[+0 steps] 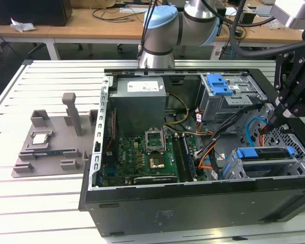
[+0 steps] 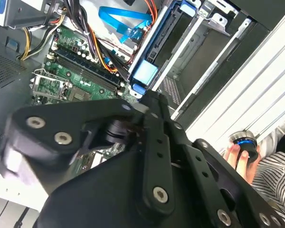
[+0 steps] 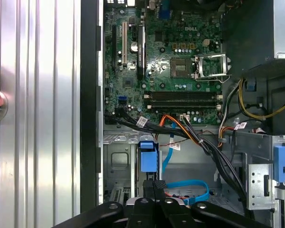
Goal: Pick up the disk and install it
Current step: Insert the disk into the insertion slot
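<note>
The gripper (image 3: 154,199) hung over the disk (image 1: 267,154) seated in its bay; its fingers were in view, tips together. The second wrist view alone caught a hand (image 2: 238,156).

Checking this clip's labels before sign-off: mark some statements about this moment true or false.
1. The computer case lies open, with the motherboard showing. True.
2. The disk lies on the table outside the case. False: it sits inside the case, at the exterior view's right.
3. The small square chip rests on the grey fixture outside the case. True.
4. The robot's hand hangs over the grey fixture. False: it is over the case's end at the exterior view's right, near the disk.
5. A person's fingers touch a round button. True.
</note>
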`<state>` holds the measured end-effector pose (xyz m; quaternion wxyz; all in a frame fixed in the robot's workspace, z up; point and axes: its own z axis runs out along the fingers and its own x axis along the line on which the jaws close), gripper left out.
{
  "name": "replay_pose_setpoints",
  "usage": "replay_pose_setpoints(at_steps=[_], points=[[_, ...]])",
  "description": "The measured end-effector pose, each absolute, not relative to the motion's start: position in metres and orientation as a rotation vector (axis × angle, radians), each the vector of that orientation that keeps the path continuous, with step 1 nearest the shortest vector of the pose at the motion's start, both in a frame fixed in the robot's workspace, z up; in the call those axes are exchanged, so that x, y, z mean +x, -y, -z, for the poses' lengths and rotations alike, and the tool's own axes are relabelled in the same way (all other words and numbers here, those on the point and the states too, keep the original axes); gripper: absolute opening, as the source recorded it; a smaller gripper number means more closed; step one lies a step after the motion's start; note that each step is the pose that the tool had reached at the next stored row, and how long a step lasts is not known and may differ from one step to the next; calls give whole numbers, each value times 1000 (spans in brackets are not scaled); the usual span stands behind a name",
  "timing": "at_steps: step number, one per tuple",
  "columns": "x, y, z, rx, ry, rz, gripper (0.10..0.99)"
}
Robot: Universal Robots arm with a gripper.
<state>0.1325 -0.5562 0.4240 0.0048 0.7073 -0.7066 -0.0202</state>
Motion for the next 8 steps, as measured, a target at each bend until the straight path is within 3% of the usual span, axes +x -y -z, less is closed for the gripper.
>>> replay_pose_setpoints(at_steps=[2,8], points=[[132,556,-424,2215,2213,63,106],[132,556,-424,2215,2213,63,106]])
